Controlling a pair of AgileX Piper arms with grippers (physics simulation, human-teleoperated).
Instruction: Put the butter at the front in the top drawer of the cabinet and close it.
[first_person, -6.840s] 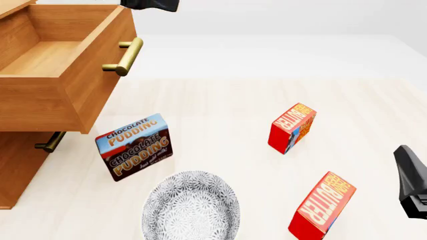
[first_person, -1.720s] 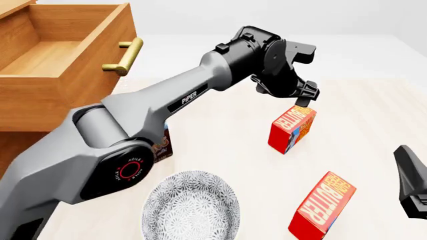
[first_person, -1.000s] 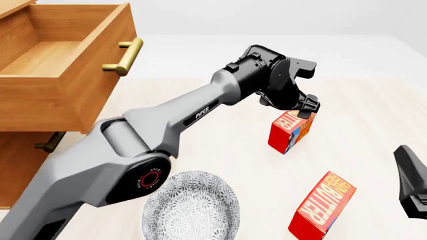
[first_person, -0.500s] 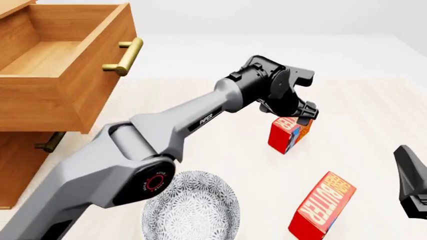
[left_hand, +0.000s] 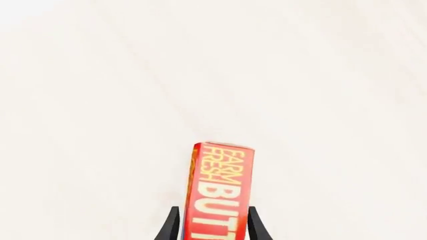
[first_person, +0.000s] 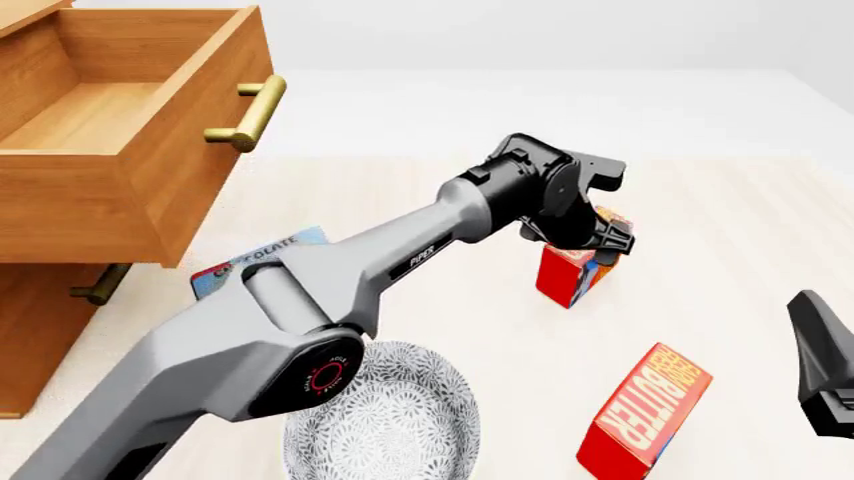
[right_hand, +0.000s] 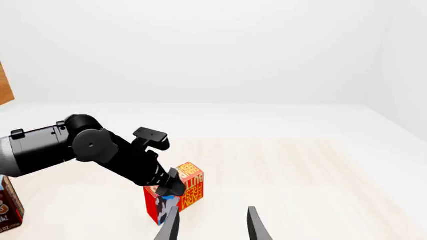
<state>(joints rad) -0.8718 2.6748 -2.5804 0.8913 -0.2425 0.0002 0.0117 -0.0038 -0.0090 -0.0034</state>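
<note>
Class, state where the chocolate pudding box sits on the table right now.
In the front view, the chocolate pudding box stands left of centre, mostly hidden behind the left arm, just right of the cabinet and beyond the patterned bowl.

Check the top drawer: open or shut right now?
Open. In the front view the top drawer juts out from the cabinet, its bare wooden inside exposed, nothing in the visible part.
</note>
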